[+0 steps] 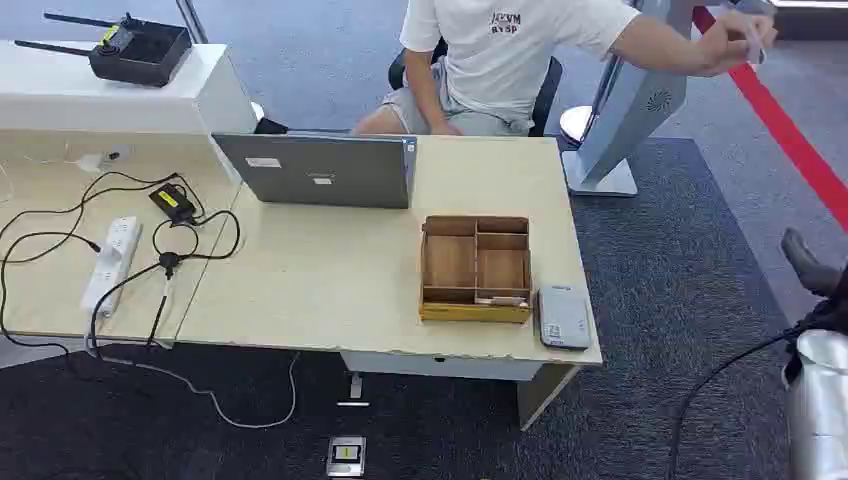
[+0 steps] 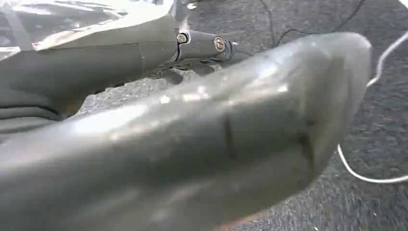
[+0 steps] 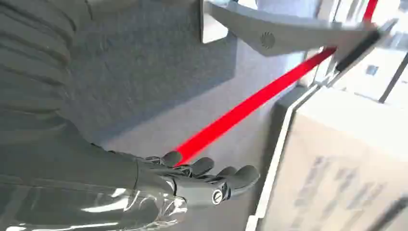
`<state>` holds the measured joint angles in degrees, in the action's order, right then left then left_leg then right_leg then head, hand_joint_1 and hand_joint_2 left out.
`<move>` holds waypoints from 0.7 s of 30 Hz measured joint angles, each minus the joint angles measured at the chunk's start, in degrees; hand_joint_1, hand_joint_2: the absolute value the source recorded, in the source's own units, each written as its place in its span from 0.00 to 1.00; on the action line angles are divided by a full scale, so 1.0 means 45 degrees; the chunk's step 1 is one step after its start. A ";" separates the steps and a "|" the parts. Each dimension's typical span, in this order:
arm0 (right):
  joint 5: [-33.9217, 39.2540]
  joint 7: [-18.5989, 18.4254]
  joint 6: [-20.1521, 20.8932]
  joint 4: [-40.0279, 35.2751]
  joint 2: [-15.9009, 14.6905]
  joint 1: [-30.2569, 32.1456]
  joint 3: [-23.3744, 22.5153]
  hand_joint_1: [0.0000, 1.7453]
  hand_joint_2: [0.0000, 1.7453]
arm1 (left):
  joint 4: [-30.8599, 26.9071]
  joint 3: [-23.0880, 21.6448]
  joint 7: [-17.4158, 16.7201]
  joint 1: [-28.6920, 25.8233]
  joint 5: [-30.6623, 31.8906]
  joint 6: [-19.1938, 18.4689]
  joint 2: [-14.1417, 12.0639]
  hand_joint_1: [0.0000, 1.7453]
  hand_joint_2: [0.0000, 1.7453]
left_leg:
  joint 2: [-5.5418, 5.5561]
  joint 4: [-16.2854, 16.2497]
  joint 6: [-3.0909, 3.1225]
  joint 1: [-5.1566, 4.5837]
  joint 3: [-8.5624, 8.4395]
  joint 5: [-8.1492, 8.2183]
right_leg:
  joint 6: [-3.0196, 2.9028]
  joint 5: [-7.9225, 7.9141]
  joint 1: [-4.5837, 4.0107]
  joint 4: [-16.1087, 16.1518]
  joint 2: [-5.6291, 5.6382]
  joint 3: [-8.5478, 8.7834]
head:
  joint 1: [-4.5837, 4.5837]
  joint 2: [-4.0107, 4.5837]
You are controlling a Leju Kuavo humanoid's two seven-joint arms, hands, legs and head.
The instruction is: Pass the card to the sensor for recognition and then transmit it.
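From the head view I see the worktop point(image 1: 330, 280) with a wooden tray point(image 1: 476, 268) near its right end, split into compartments. Just beside the tray, to its right, lies the grey sensor point(image 1: 564, 316), close to the worktop's front corner. Behind the tray stands a laptop point(image 1: 318, 170), its lid back toward me. Further left lie a power strip point(image 1: 112, 262) and a tangle of black cables point(image 1: 60, 230).

A person point(image 1: 505, 55) sits behind the worktop and stretches an arm out to the far right, holding what looks like the card point(image 1: 757, 45) in a raised hand; it is too small for me to be sure.

My right hand point(image 3: 207, 180) hangs off to the right of the worktop, above grey carpet and a red floor stripe point(image 3: 250, 108). Its dark fingers point(image 3: 243, 175) are loosely curled, a little apart, and hold nothing. In the head view I can see its fingers at the right edge point(image 1: 808, 265).

My left hand point(image 2: 192, 130) is a blurred grey mass close to the left wrist camera, over dark carpet; I cannot tell whether its fingers are spread or curled.
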<state>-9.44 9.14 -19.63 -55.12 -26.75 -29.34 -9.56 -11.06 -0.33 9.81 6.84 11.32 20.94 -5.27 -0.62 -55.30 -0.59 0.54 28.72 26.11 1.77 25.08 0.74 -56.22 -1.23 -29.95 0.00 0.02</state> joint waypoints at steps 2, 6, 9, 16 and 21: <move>-0.2289 -0.0355 0.0748 -0.0283 -0.0186 -0.0446 0.0595 0.00 1.00 | 0.0000 -0.0127 0.0083 -0.0004 0.0214 -0.0078 -0.0005 0.00 0.00 | 0.0005 0.0000 0.0000 -0.0001 0.0010 -0.0007 | -0.0002 -0.0006 0.0000 0.0000 -0.0001 -0.0011 | 0.0005 0.0000; -0.4407 -0.0385 0.1619 -0.0336 -0.0564 -0.1352 0.1571 0.00 1.00 | 0.0000 -0.0292 -0.0005 0.0024 0.0487 -0.0209 -0.0034 0.00 0.00 | 0.0006 -0.0002 0.0000 -0.0002 0.0035 -0.0016 | -0.0008 -0.0023 0.0001 0.0000 -0.0001 -0.0035 | 0.0005 0.0000; -0.5329 -0.0297 0.2038 -0.0165 -0.0749 -0.2171 0.2265 0.00 1.00 | 0.0000 -0.0472 -0.0097 0.0119 0.0618 -0.0277 -0.0053 0.00 0.00 | 0.0004 -0.0002 0.0005 -0.0004 0.0060 -0.0027 | -0.0014 -0.0037 0.0001 0.0000 -0.0001 -0.0063 | -0.0005 0.0000; -0.5877 -0.0176 0.2954 0.0669 -0.0923 -0.3835 0.3598 0.00 1.00 | 0.0000 -0.0797 -0.0228 0.0319 0.0899 -0.0495 -0.0073 0.00 0.00 | 0.0007 -0.0005 0.0011 -0.0002 0.0089 -0.0045 | -0.0014 -0.0045 -0.0001 -0.0001 -0.0003 -0.0095 | 0.0005 0.0000; -0.6208 -0.0317 0.2945 0.1073 -0.0996 -0.4480 0.4276 0.00 1.00 | 0.0000 -0.0962 -0.0321 0.0454 0.1050 -0.0534 -0.0078 0.00 0.00 | 0.0005 -0.0007 0.0011 -0.0002 0.0103 -0.0046 | -0.0016 -0.0048 -0.0004 -0.0004 -0.0003 -0.0107 | 0.0005 0.0000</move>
<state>-37.38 7.71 -6.38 -50.29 -31.23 -49.50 9.69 -11.06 -4.66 8.37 8.88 16.04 18.53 -5.62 -0.60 -55.33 -0.54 0.53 29.18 25.90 1.70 24.87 0.72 -56.24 -1.24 -30.44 0.02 0.02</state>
